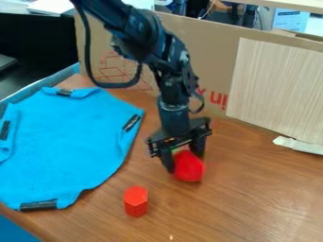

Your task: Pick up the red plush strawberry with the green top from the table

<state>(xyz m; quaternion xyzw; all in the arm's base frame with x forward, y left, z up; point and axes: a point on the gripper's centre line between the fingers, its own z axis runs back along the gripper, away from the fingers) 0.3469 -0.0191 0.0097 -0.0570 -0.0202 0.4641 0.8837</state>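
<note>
A rounded red object point(189, 167) sits right at the jaws point(183, 160) — gripped or not, I cannot tell. Nearby, camera-side, a red hexagonal block point(136, 202) stands on the tabletop point(233, 208); a blue cloth point(66, 146) lies left of them — cardboard point(211, 45) rises behind.

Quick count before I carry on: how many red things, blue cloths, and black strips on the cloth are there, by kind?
Red things: 2 (round one at the gripper, block standing apart)
Blue cloth: 1
Black strips on the cloth: 4
Total: 7
</note>
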